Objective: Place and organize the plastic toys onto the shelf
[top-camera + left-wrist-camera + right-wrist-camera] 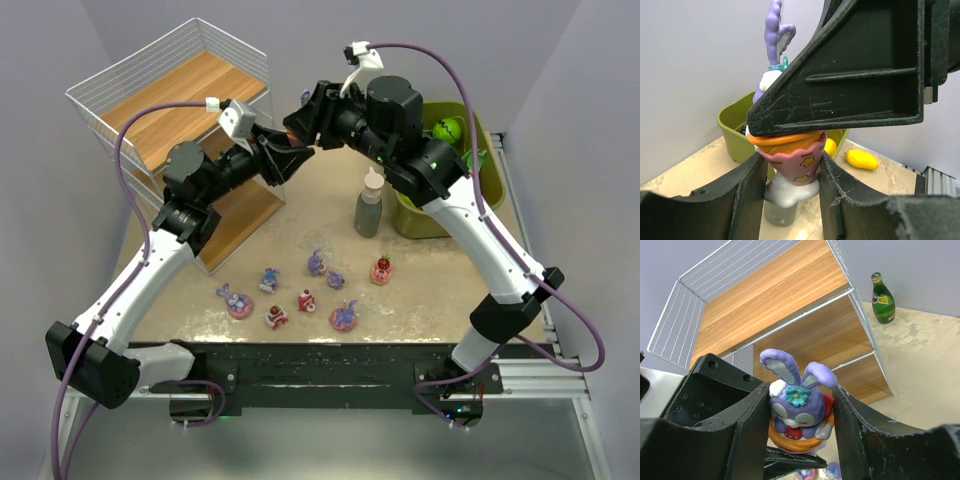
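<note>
Left gripper (pixel 791 161) pinches the purple bunny toy (pixel 799 412) by its cone base in mid-air near the shelf (pixel 790 295), while the right gripper (pixel 799 392), partly open, straddles its body with contact unclear, so an early left release could drop it

top view barely shows the bunny (pixel 294 134), it's buried between the left gripper (pixel 284 149) and right gripper (pixel 306 124). in the left wrist view a black finger (pixel 850 75) blocks its middle, bin (pixel 732 125) mostly hidden too.

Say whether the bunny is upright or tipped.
Upright: the bunny has ears up, cone tip down between the left fingers.
</note>
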Controlling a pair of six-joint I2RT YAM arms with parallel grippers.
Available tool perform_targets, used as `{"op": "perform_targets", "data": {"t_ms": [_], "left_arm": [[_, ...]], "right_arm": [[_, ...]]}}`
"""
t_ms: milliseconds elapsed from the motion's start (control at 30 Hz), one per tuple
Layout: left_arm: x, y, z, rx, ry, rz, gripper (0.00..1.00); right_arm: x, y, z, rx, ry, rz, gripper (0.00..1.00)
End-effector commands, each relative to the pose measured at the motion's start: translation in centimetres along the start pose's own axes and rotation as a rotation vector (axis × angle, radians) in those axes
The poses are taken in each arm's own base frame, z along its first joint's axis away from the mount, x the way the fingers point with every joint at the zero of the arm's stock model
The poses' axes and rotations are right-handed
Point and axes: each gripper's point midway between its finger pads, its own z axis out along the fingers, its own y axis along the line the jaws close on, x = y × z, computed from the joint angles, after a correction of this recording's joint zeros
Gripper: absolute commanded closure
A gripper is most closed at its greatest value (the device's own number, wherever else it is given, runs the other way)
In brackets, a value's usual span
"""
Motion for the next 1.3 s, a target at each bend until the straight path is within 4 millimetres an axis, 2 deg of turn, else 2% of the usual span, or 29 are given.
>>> {"op": "perform_targets", "data": {"t_ms": [0, 33, 67, 133, 167, 267, 367, 433, 467, 500, 533, 567, 733, 767, 833, 967, 1000, 1267], "left_arm": [[-2.4, -0.5, 0.0, 0.006, -0.071, 0.068, 0.90], [-2.4, -0.5, 0.0, 0.005, -0.068, 0.073, 0.85], [-2.4, -0.4, 0.0, 0.001, -0.067, 0.077, 0.71], [-2.8, -0.3, -0.4, -0.017, -0.063, 0.097, 0.54], [-2.8, -0.2, -0.5, -0.031, -0.061, 0.104, 0.39], [-3.8, 0.2, -1.7, -0.097, -0.068, 0.145, 0.20], [-5.8, 0.0, -3.7, -0.162, -0.098, 0.193, 0.11], [-6.4, 0.2, -4.8, -0.214, -0.100, 0.213, 0.08], [-6.9, 0.2, -5.3, -0.232, -0.110, 0.224, 0.07], [-7.8, -0.3, -6.3, -0.245, -0.126, 0.237, 0.06], [-8.5, 0.0, -7.0, -0.286, -0.140, 0.247, 0.05], [-9.9, -0.5, -8.1, -0.307, -0.174, 0.260, 0.04], [-12.4, 0.9, -11.6, -0.510, -0.196, 0.236, 0.02], [-13.4, 1.0, -12.4, -0.548, -0.218, 0.233, 0.02], [-13.5, 1.6, -13.4, -0.612, -0.215, 0.214, 0.02], [-14.5, 1.5, -14.9, -0.661, -0.232, 0.199, 0.02], [-14.4, 1.6, -15.1, -0.674, -0.224, 0.196, 0.02], [-15.4, 2.8, -17.3, -0.814, -0.242, 0.177, 0.01]], "right_arm": [[-1.9, 0.7, -0.5, -0.008, -0.058, 0.017, 0.94], [-2.1, 0.8, -0.4, -0.013, -0.067, 0.010, 1.00], [-2.2, 0.8, -0.3, -0.015, -0.071, 0.005, 1.00], [-2.6, 0.8, -0.2, -0.016, -0.088, -0.020, 1.00], [-2.8, 0.9, -0.1, -0.023, -0.100, -0.031, 1.00], [-3.9, 1.1, 0.2, -0.039, -0.155, -0.093, 1.00], [-5.1, 1.5, 0.8, -0.067, -0.219, -0.176, 1.00], [-6.0, 2.4, 1.2, -0.105, -0.261, -0.240, 1.00], [-5.8, 2.5, 1.9, -0.120, -0.263, -0.262, 1.00], [-6.2, 2.9, 2.1, -0.135, -0.279, -0.282, 1.00], [-6.8, 3.1, 2.3, -0.145, -0.307, -0.320, 1.00], [-7.0, 3.5, 2.4, -0.169, -0.317, -0.344, 1.00], [-7.1, 5.0, 4.4, -0.259, -0.381, -0.485, 1.00], [-7.1, 5.2, 4.7, -0.269, -0.389, -0.493, 1.00], [-7.1, 5.7, 5.3, -0.303, -0.418, -0.509, 1.00], [-7.2, 6.4, 6.3, -0.340, -0.450, -0.516, 1.00], [-7.9, 6.6, 6.1, -0.339, -0.477, -0.545, 1.00], [-9.0, 8.1, 6.1, -0.401, -0.545, -0.542, 1.00]]}}
